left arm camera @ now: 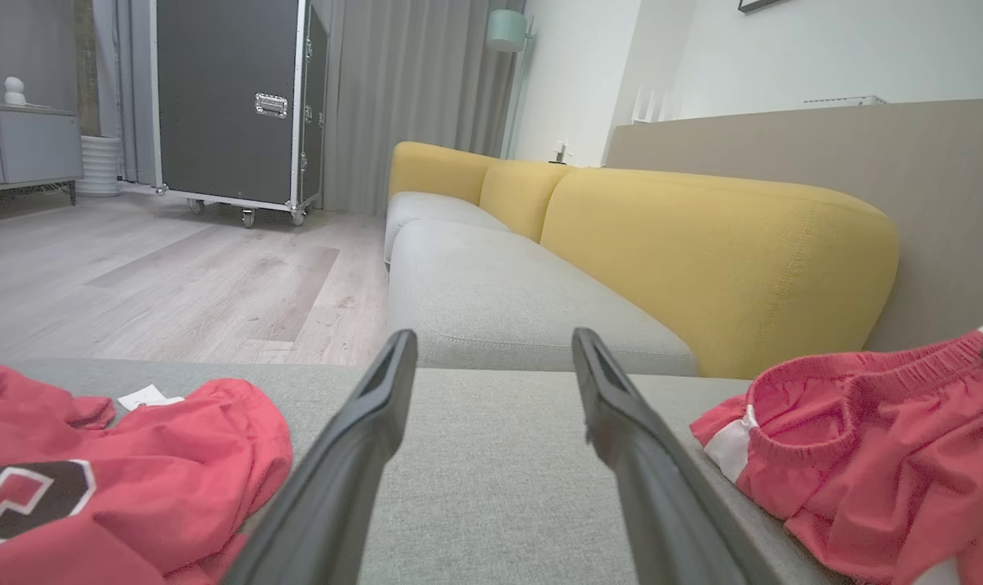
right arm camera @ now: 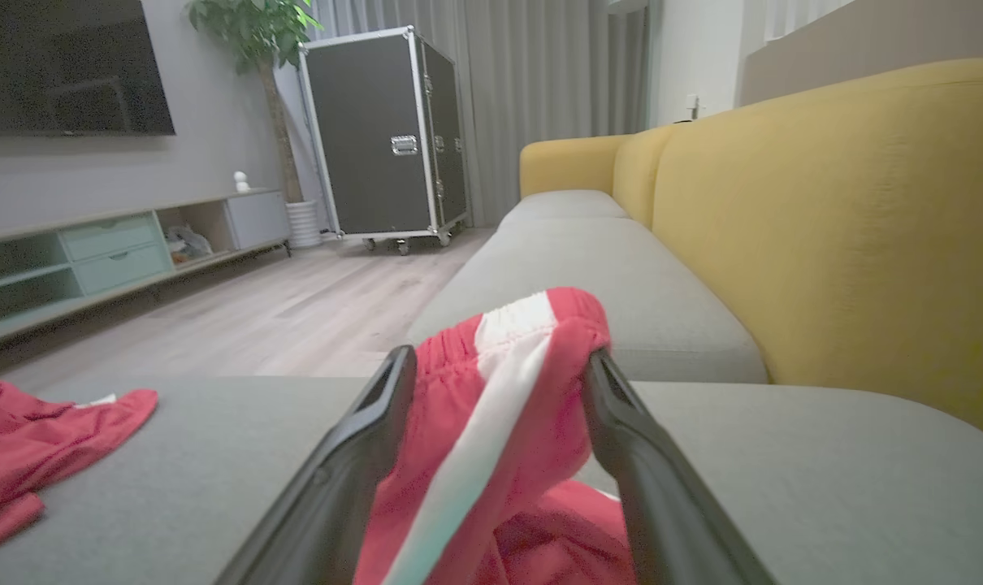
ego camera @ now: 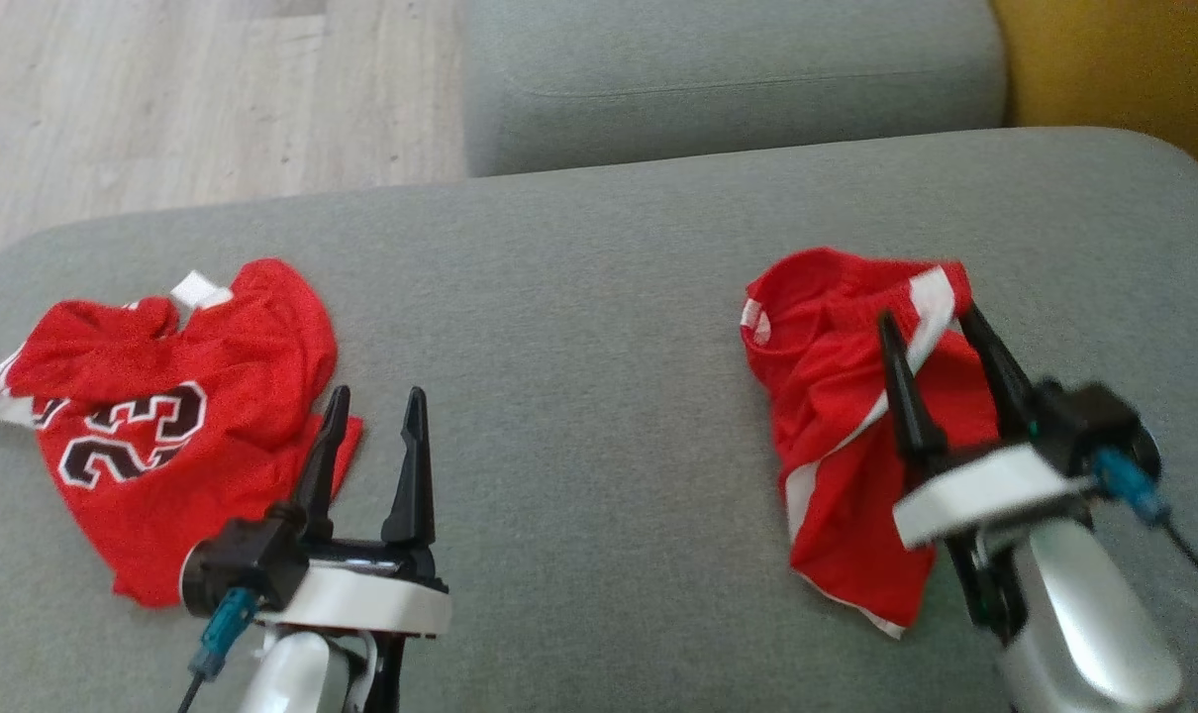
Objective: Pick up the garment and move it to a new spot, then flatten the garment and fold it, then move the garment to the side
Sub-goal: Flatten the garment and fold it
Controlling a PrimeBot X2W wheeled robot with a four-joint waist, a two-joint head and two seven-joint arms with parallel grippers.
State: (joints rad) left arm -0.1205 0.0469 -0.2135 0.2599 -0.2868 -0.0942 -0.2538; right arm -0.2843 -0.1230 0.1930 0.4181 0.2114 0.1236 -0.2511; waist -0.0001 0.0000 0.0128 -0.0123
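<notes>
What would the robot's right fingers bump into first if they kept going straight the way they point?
The red shorts: their white-striped waistband is bunched between the open right fingers, so they would press into it. Beyond looks like bare grey cushion, though depth is unclear.

My left gripper (ego camera: 377, 393) is black on white; shorts (ego camera: 827, 396) red with white stripes; jersey (ego camera: 213, 347) red, black white-edged numerals; cushion (ego camera: 579, 347) grey.

Red shorts (ego camera: 819, 381) with white side stripes and a gathered elastic waistband lay crumpled in a loose heap on the right part of the grey seat cushion (ego camera: 599, 297). The waistband end stood bunched up at the far side. A white-edged leg hem trailed flat toward the near side.
</notes>
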